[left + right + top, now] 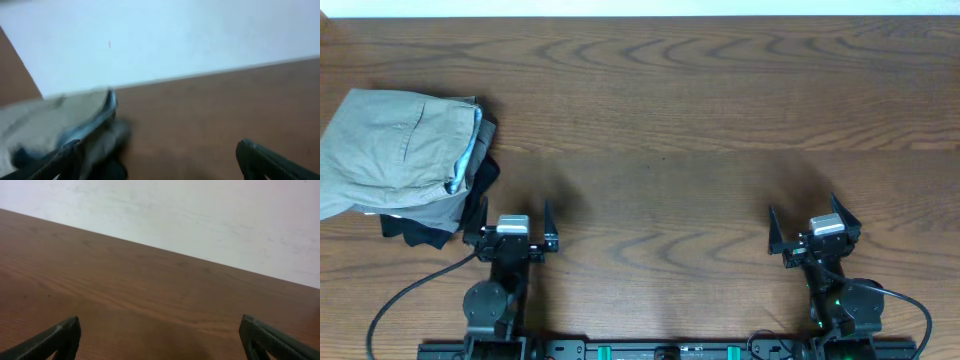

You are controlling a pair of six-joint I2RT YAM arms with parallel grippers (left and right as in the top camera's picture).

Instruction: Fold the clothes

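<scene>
The light khaki-green shorts [395, 150] lie folded on top of a pile at the table's far left, with pale blue lining showing along their right edge. In the left wrist view they show blurred at the left [47, 117]. My left gripper [512, 222] is open and empty, just right of the pile's lower corner. My right gripper [812, 222] is open and empty over bare wood at the right. Its fingertips frame bare table in the right wrist view [160, 340].
Under the khaki shorts lie a darker grey folded garment [450, 212] and a small black garment [420, 232]. The wooden table [670, 130] runs back to a white wall. Black cables trail from both arm bases at the front edge.
</scene>
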